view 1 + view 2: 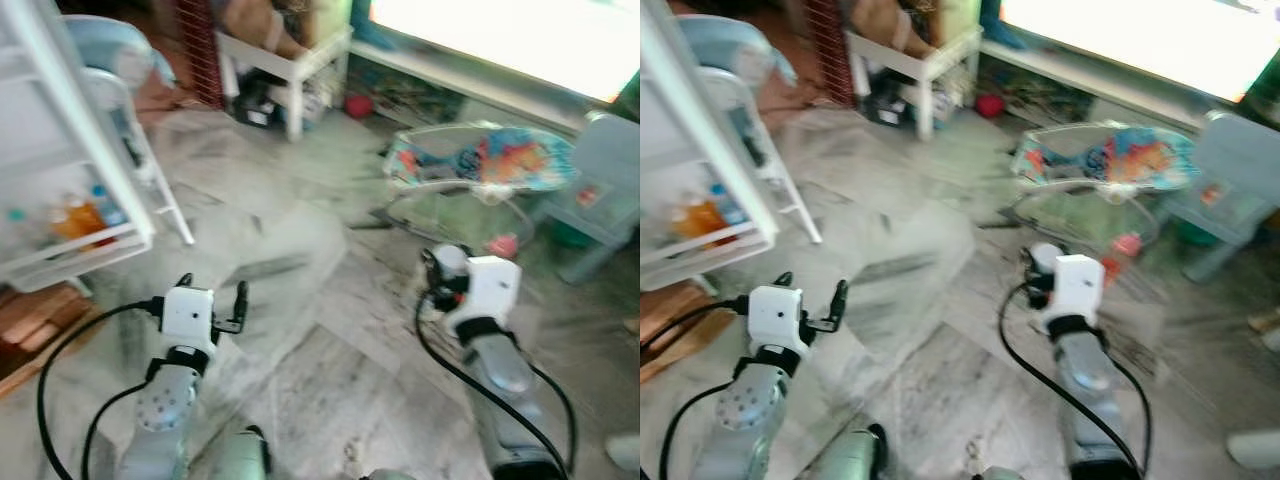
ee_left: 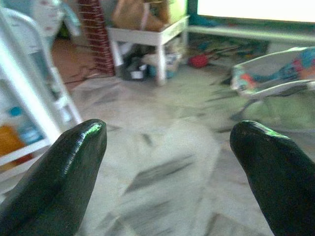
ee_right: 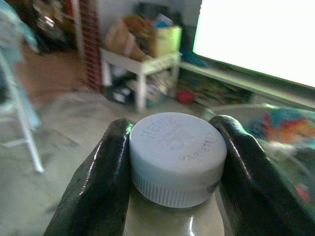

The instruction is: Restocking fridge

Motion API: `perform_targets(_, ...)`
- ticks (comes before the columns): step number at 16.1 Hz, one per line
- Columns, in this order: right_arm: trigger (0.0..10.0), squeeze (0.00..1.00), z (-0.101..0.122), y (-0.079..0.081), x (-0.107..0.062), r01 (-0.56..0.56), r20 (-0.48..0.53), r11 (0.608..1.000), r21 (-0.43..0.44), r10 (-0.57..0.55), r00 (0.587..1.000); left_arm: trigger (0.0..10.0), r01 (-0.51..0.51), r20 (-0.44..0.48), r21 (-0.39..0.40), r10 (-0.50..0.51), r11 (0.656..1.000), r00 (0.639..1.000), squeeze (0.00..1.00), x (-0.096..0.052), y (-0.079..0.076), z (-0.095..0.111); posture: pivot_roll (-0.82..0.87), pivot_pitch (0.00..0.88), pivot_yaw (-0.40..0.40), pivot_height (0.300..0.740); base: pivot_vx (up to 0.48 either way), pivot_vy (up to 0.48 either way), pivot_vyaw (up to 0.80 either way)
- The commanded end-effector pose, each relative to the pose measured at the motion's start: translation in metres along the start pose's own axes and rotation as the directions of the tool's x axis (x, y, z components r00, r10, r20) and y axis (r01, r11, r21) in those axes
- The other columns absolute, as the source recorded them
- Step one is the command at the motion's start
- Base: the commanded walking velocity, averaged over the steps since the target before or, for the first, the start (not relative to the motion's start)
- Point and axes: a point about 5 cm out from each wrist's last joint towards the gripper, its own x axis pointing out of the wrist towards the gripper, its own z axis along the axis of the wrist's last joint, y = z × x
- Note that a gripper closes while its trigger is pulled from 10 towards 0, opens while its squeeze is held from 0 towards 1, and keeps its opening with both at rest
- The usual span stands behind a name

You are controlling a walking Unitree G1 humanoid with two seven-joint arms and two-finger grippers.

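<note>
My right gripper is shut on a bottle, its two black fingers pressed against either side of the ribbed white cap; pale contents show below the cap. In the eye views that cap sits at the tip of my right arm, held over the floor. My left gripper is open with nothing between its fingers, held low over the marble floor. The open fridge door at the left carries several bottles, some orange. The views are blurred.
A colourful baby bouncer stands on the floor ahead at the right. A low white table with clutter stands at the back, a red ball beside it. A grey chair is at the far right, wooden boards at the lower left.
</note>
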Motion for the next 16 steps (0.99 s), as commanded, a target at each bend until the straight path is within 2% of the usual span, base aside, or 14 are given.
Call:
perform_targets(1, 10.0, 0.00, 0.0048, -0.0048, 0.0013, 0.011, 0.030, 1.000, -0.013, -0.010, 1.000, 10.0, 0.000, -0.010, 0.016, 0.000, 1.000, 1.000, 0.00, 0.0013, -0.0008, -0.0019, 0.09, 0.084, -0.038, 0.740, 0.000, 0.000, 0.77)
perform_targets(9, 10.0, 0.00, 0.0058, -0.0003, 0.0081, -0.022, 0.044, 1.000, -0.004, 0.023, 0.999, 10.0, -0.022, -0.006, -0.001, 0.022, 1.000, 1.000, 0.00, 0.0036, 0.0013, -0.0048, 0.10, 0.081, -0.043, 0.740, 0.000, 0.000, 0.77)
perform_targets(16, 10.0, 0.00, 0.0048, 0.0006, 0.0066, -0.037, 0.045, 0.999, -0.004, 0.037, 0.998, 10.0, -0.004, 0.008, -0.019, 0.004, 1.000, 1.000, 0.00, 0.0048, -0.0004, -0.0037, 0.10, 0.086, -0.046, 0.740, 0.000, 0.000, 0.77)
